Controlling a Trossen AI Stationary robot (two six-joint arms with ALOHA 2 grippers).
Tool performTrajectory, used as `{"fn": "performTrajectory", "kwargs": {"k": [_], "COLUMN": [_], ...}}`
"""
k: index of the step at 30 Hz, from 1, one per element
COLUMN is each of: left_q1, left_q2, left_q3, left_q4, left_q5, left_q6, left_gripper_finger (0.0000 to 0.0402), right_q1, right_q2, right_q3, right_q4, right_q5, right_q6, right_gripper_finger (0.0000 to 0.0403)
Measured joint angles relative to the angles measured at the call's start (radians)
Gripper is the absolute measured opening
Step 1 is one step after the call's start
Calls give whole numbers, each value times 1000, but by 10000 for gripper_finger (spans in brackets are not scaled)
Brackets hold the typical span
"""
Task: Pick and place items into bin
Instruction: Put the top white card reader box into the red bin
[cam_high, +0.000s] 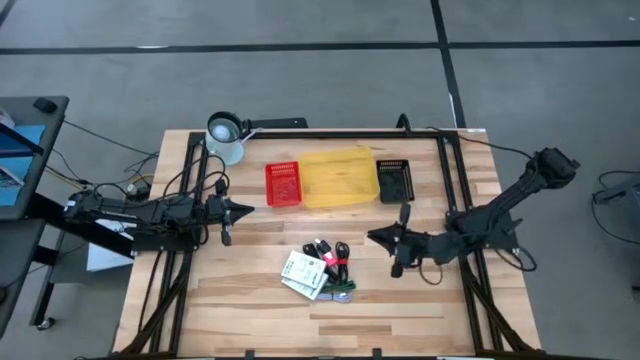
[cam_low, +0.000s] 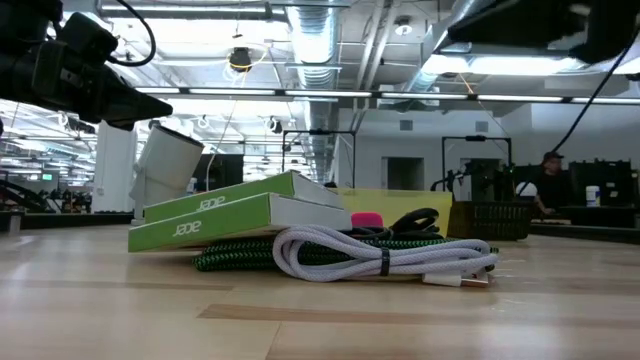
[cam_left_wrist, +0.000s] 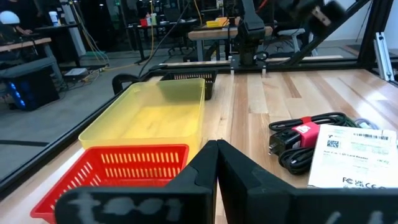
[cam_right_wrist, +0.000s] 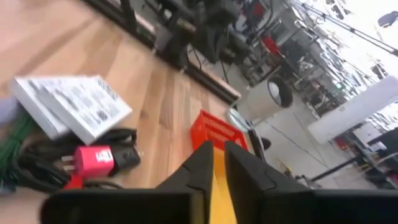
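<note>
Light wooden table (cam_high: 250, 300) on grey floor, workshop room behind. White boxes (cam_low: 240, 215) printed "acer" and cords (cam_low: 380, 255) lie mid-table, near the yellow bin (cam_high: 338, 176). My left pincer (cam_high: 228, 212) is closed and empty; my right pincer (cam_high: 392, 240) stands slightly parted, holding nothing.

From the low camera I read "acer", printed upside down, on the green edges of the two stacked white boxes (cam_low: 235, 215); the fine print on their top labels is too small for me to read.
</note>
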Motion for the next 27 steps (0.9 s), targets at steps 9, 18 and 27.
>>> {"fn": "performTrajectory", "kwargs": {"k": [9,18,27], "left_q1": [0,0,0], "left_q2": [0,0,0], "left_q3": [0,0,0], "left_q4": [0,0,0], "left_q5": [0,0,0], "left_q6": [-22,-10,-11], "left_gripper_finger": [0,0,0], "right_q1": [4,40,111], "right_q2": [144,326,540], "right_q3": [37,107,246], "right_q4": [-1,-1,0], "right_q5": [127,130,260], "right_q6": [-75,-114,-114], "right_gripper_finger": [164,233,237]}}
